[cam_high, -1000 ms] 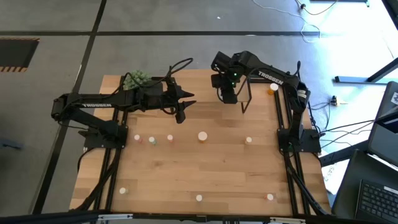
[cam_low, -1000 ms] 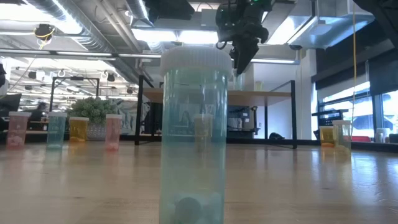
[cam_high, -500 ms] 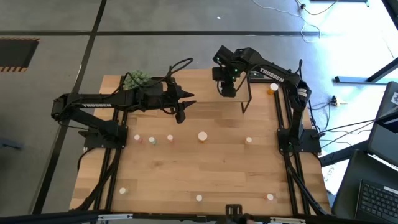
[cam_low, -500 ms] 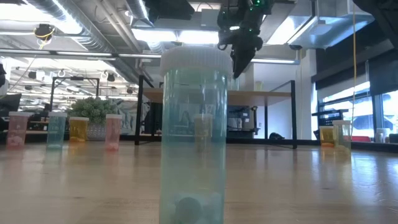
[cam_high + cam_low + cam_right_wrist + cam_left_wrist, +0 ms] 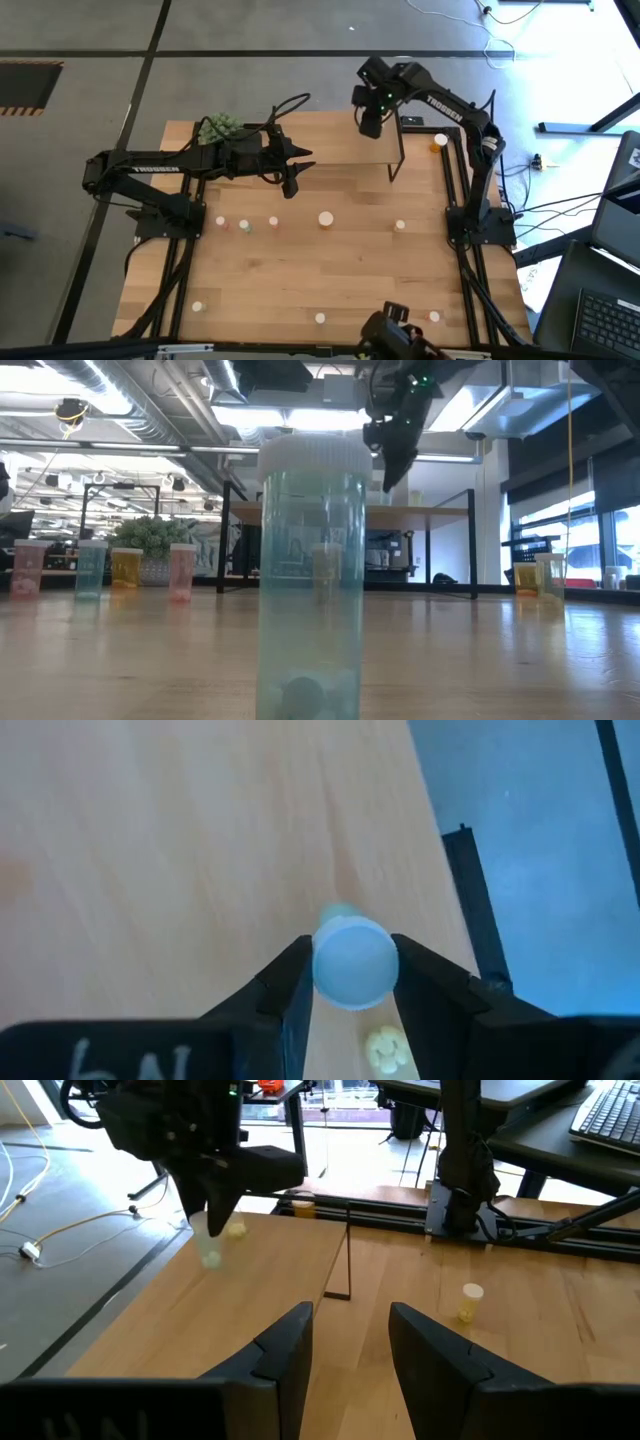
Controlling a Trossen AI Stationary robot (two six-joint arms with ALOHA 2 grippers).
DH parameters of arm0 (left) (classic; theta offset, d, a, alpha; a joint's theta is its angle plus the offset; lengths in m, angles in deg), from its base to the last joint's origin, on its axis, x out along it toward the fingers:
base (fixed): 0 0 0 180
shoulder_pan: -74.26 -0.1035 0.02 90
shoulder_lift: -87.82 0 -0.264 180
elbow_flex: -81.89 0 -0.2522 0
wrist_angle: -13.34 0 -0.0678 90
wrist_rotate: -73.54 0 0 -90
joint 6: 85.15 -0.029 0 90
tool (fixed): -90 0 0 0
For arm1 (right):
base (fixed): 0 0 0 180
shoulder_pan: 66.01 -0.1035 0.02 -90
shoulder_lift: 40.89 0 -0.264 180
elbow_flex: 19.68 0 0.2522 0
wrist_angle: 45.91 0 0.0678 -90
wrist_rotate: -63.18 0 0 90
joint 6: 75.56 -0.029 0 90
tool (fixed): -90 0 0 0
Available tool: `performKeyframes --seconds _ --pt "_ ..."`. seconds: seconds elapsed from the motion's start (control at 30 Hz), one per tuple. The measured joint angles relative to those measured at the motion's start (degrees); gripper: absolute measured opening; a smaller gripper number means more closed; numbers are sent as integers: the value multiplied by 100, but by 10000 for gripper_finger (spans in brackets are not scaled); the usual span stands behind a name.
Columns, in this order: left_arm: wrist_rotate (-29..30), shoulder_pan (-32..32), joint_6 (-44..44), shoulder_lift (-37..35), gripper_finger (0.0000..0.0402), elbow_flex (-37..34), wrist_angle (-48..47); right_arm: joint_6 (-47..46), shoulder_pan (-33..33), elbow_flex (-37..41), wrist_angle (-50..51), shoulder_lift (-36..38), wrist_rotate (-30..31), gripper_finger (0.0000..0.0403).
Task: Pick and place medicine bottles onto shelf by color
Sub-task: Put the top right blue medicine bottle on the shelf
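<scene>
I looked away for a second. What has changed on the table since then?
The right hand, shut on a pale bottle, has carried it farther back and to the right, above the shelf. A dark object has come into the high view at the table's near edge. The left hand stays open over the table, holding nothing, and the standing bottles, like the big one, have not moved.

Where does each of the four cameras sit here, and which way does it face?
High view: overhead, looking straight down on the wooden tabletop; both dark arms show.
Low view: table height, facing a tall pale-blue capped bottle; right hand above.
Left wrist view: looks past the open left hand.
Right wrist view: looks down past the right hand, which grips a small pale-capped bottle.
Shared: left wrist and low views both show the right hand.
</scene>
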Motion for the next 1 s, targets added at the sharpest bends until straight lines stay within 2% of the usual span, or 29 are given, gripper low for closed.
performKeyframes --seconds 1.0 --pt "-2 -2 11 0 128 0 4 -225 77 -9 -19 -146 145 129"
